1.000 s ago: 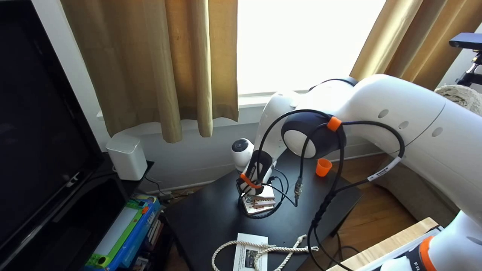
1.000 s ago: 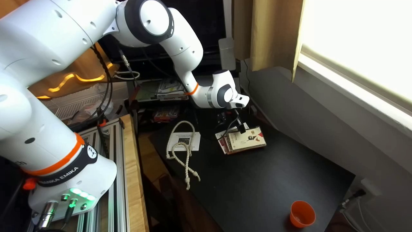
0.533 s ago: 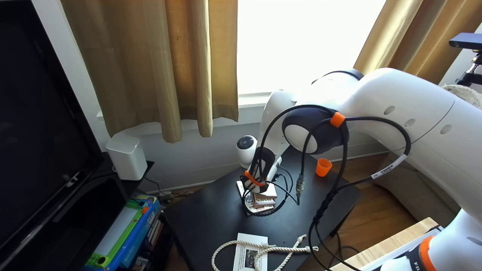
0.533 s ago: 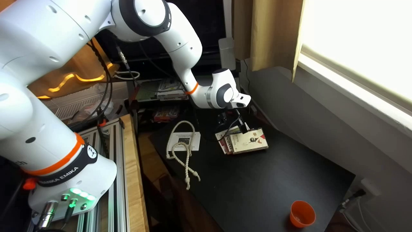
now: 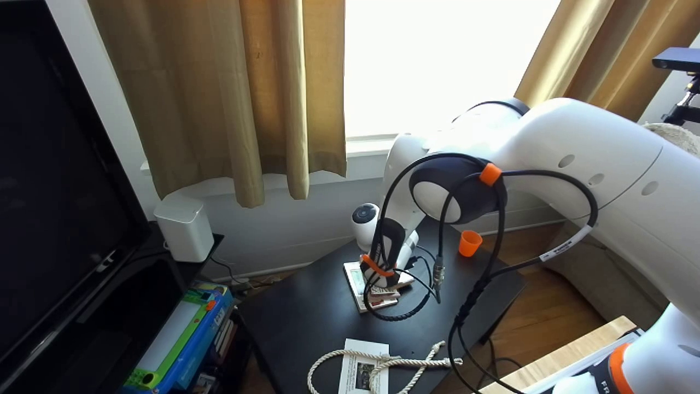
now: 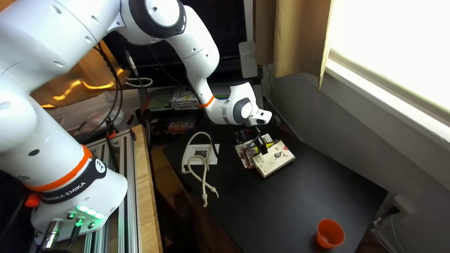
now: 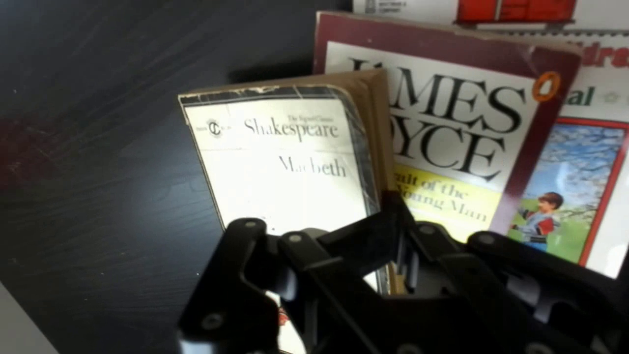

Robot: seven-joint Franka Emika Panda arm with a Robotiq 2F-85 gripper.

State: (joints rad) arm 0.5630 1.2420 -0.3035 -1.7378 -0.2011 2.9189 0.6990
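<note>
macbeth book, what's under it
In the wrist view, the James Joyce book, its left part covered, extends from beneath the Macbeth book. Whether anything else lies under there is hidden.

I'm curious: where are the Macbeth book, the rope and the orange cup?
Macbeth book (image 7: 287, 189): in the wrist view, on the front cover.
Rope (image 5: 413, 362): in an exterior view, on a twisted strand.
Orange cup (image 5: 469, 245): in an exterior view, on the outer wall.

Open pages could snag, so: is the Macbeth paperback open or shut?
Shut. In the wrist view, the Macbeth paperback shows its front, and the brown page edges in view are packed together.
</note>
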